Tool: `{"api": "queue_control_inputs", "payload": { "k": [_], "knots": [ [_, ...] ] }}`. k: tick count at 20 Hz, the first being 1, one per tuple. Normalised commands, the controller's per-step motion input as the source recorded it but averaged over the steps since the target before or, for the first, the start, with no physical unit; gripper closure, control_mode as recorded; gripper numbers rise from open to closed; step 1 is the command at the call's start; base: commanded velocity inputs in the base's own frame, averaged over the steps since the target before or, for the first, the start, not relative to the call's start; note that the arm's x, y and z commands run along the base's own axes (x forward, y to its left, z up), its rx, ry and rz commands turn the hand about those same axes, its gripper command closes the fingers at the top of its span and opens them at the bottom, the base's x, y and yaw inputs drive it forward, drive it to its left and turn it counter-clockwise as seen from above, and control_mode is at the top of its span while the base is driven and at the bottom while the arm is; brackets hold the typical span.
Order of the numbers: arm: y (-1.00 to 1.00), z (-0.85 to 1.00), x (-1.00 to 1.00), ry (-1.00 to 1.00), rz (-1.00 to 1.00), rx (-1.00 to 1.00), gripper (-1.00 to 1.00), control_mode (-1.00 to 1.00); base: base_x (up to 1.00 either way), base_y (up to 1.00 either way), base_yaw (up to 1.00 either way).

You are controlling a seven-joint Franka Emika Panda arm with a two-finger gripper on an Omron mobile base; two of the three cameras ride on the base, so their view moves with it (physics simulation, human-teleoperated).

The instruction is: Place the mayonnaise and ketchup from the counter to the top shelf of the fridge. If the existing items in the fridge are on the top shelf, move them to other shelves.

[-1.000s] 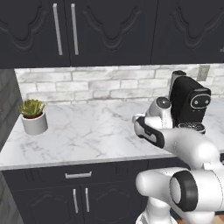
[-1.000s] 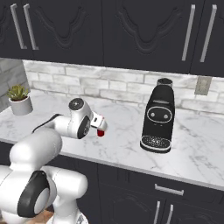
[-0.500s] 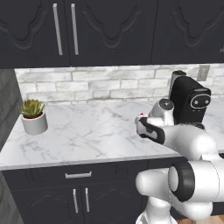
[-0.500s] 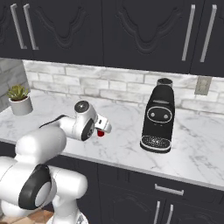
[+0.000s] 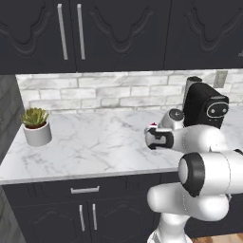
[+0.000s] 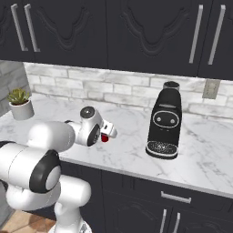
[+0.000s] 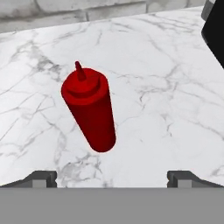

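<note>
The ketchup (image 7: 91, 113) is standing upright on the counter (image 7: 175, 109), left of the black coffee machine (image 6: 164, 124). The gripper (image 7: 112, 177) is hovering above and short of it, its jaws spread wide and gripping nothing. The bottle is sitting ahead of the fingertips (image 7: 41, 177), slightly left of centre, untouched.

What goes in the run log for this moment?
phase: approach | pincer: open, above ketchup bottle | bottle: upright on marbled counter, not gripped
</note>
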Motion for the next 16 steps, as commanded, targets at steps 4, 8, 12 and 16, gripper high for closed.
{"api": "queue_control_inputs", "payload": {
  "k": [4, 8, 12, 16],
  "knots": [
    [0.13, 0.0, 0.21, 0.0, 0.01, -0.01, -1.0, -1.0, 0.0, 0.0, 0.0],
    [0.04, -0.03, 0.25, 0.0, 0.02, -0.05, -1.0, -1.0, 0.0, 0.0, 0.0],
    [0.0, -0.06, 0.23, 0.0, 0.01, -0.05, -1.0, -1.0, 0.0, 0.0, 0.0],
    [0.0, -0.06, 0.18, 0.0, 0.0, -0.03, -1.0, -1.0, 0.0, 0.0, 0.0]
  ]
}}
